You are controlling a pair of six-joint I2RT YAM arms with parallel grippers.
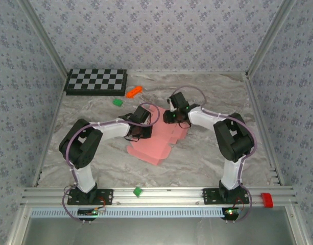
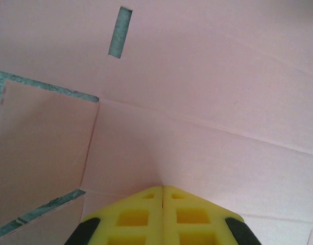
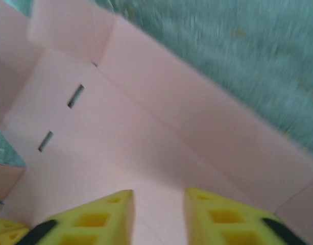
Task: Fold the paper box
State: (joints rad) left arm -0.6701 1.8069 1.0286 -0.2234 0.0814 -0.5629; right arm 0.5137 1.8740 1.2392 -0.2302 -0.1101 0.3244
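Note:
The paper box [image 1: 152,147] is a partly flat pink card sheet lying mid-table, with one far panel raised. My left gripper [image 1: 140,131] rests on its left part. In the left wrist view the yellow fingertips [image 2: 162,188] are shut, pressed tip-down against the pink card [image 2: 207,102], with nothing seen between them. A narrow slot [image 2: 119,31] is cut in the card ahead. My right gripper [image 1: 174,118] hovers over the sheet's far right part. It is open [image 3: 159,196], with bare pink card [image 3: 146,127] and two slots [image 3: 75,95] below it and an upturned wall [image 3: 207,117] beyond.
A checkerboard [image 1: 96,80] lies at the back left. An orange block [image 1: 133,91] and a green block [image 1: 117,102] sit just behind the sheet. Another green block [image 1: 138,191] and a red piece [image 1: 267,199] are on the front rail.

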